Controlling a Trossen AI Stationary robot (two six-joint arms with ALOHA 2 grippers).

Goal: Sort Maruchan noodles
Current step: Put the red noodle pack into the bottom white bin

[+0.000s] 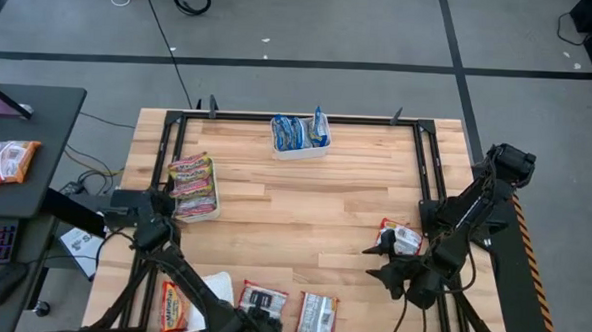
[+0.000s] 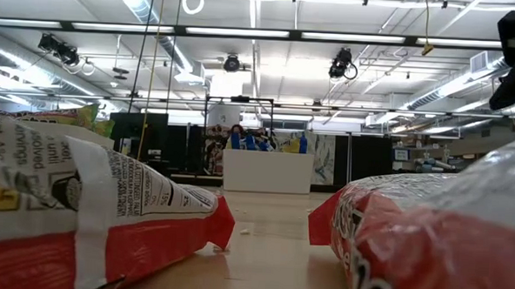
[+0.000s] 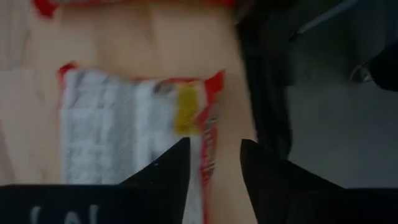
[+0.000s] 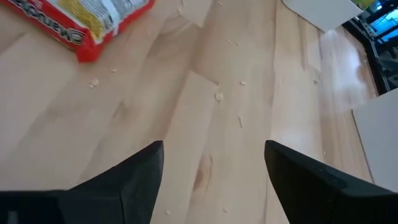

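Near the table's right edge, the right gripper (image 1: 390, 262) is hovering with fingers spread and empty, just beside a red-white noodle packet (image 1: 401, 237). At the front edge, the left gripper (image 3: 214, 163) is poised half-open over a red-white packet (image 3: 134, 127); closing on it looks like the next move.

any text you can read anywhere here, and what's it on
"Maruchan": brand on the red-white packet in the right wrist view, partly cut off by the picture's edge.
"solved", "until": bits of fine print on the near left packet in the low view; the rest is too small.
Large letters on the near right packet: cut off, unreadable.
Packets in the left wrist view: too blurred to read.
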